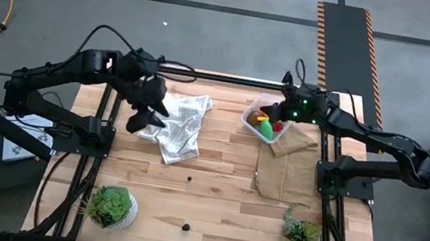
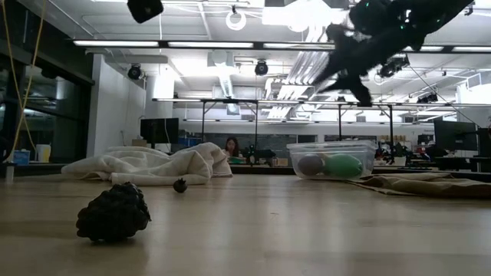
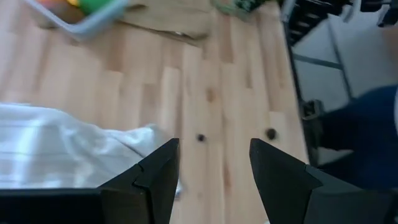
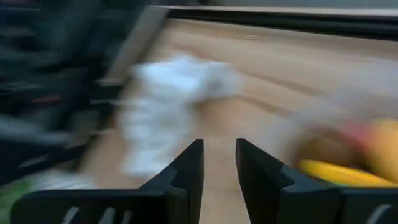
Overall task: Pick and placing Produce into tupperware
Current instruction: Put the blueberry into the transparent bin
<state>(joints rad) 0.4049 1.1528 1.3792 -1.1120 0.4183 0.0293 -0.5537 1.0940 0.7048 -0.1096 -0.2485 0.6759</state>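
Note:
The clear tupperware (image 1: 259, 125) stands at the far right of the table with one corner on the brown cloth (image 1: 286, 167). Inside it lie a yellow banana (image 1: 265, 125), a green oval (image 2: 343, 165), a brown ball (image 2: 311, 164) and a red piece (image 1: 278, 127). Two dark berries (image 1: 192, 179) (image 1: 185, 226) lie on the bare wood. My right gripper (image 4: 219, 167) hovers above the tupperware, slightly open with nothing between its fingers. My left gripper (image 3: 214, 168) hangs open over the white checked cloth (image 1: 180, 128), holding nothing.
Two potted plants (image 1: 111, 206) (image 1: 301, 232) stand at the near left and near right corners. The crumpled white cloth covers the far left middle of the table. Bare wood lies between the cloths and toward the near edge.

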